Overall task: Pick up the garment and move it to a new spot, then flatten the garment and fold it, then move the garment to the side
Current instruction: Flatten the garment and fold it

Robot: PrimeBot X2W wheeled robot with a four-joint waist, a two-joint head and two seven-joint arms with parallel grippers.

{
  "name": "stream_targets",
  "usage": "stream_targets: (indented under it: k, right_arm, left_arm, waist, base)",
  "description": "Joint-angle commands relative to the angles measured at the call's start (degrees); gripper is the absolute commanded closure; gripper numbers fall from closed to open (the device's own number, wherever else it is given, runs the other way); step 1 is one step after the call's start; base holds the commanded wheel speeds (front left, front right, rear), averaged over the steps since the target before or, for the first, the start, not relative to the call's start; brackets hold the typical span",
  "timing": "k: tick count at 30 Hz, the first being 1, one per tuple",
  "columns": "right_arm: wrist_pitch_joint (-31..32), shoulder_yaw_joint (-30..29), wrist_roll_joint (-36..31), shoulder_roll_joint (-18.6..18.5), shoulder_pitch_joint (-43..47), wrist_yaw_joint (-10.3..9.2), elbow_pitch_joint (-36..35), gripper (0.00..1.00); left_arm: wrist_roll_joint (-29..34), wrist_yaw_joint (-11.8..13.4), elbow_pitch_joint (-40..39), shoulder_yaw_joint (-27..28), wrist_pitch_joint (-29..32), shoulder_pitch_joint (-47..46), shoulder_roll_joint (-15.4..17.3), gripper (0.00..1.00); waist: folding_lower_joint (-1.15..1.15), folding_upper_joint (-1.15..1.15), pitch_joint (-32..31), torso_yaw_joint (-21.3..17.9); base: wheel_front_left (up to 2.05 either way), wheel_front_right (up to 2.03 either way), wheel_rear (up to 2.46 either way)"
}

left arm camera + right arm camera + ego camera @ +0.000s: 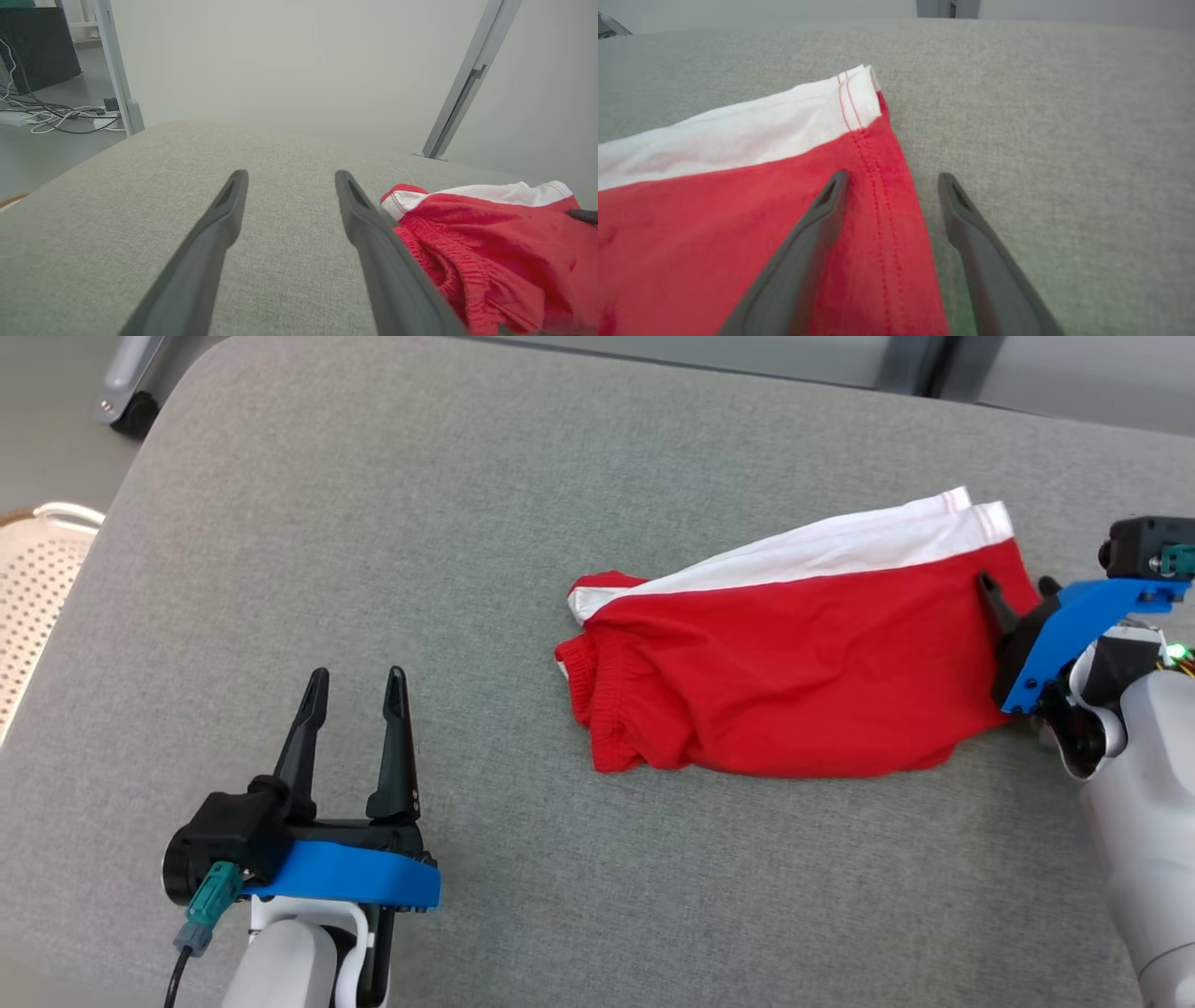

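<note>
Hanging over grey cushion (467,523), the left gripper (358,674) has its fingers (205,252) spread wide, well apart from the red-and-white garment (784,681), which lies doubled over right of centre, waistband (597,700) end rumpled. Right gripper (1014,582) sits at the hem (878,196) end, jaws wide, holding nothing. Right wrist view settles what the head view can't: one finger over the stitched hem, the other over cushion. I'd guess a grab at that edge, for smoothing or dragging aside; either needs both layers pinched.
</note>
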Motion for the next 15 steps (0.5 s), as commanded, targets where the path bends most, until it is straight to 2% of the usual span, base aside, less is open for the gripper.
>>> stream_targets:
  k: [1,7,8,9,10,15]
  right_arm:
    - [-0.47,-1.38,-2.13,0.61,-0.91,0.01,1.26,0.00]
    - [0.63,-2.81,-6.52,3.45,-0.11,0.08,4.40,0.00]
    - [0.78,-2.88,-7.10,3.85,-0.07,0.08,4.74,0.09]
    - [1.01,-2.82,-7.63,4.18,0.00,0.09,4.98,0.72]
    - [1.01,-2.78,-8.02,4.39,0.05,0.09,5.05,1.00]
    - [-0.81,-3.45,-9.32,3.60,0.51,0.01,4.29,1.00]
  left_arm:
    - [0.77,-0.64,-0.02,0.73,-0.22,0.09,-0.53,0.00]
    - [2.00,-1.64,0.16,1.88,-0.23,0.12,-1.37,0.00]
    - [2.11,-1.82,0.22,2.07,-0.23,0.12,-1.46,0.00]
    - [2.26,-2.00,0.27,2.21,-0.23,0.08,-1.54,0.00]
    - [2.39,-2.06,0.35,2.34,-0.23,0.01,-1.64,0.00]
    - [2.55,-2.58,0.77,2.64,-0.23,-0.18,-1.90,0.00]
  waist:
    - [0.00,0.01,0.59,0.77]
    - [0.00,0.01,0.93,1.62]
    - [0.00,0.01,1.00,1.71]
    - [0.00,0.01,1.08,1.76]
    - [0.00,0.01,1.14,1.80]
    - [0.00,0.01,0.75,1.61]
  base:
    - [0.00,0.00,0.00]
    - [0.00,0.00,0.00]
    - [0.00,0.00,0.00]
    - [0.00,0.00,0.00]
    - [0.00,0.00,0.00]
    - [0.00,0.00,0.00]
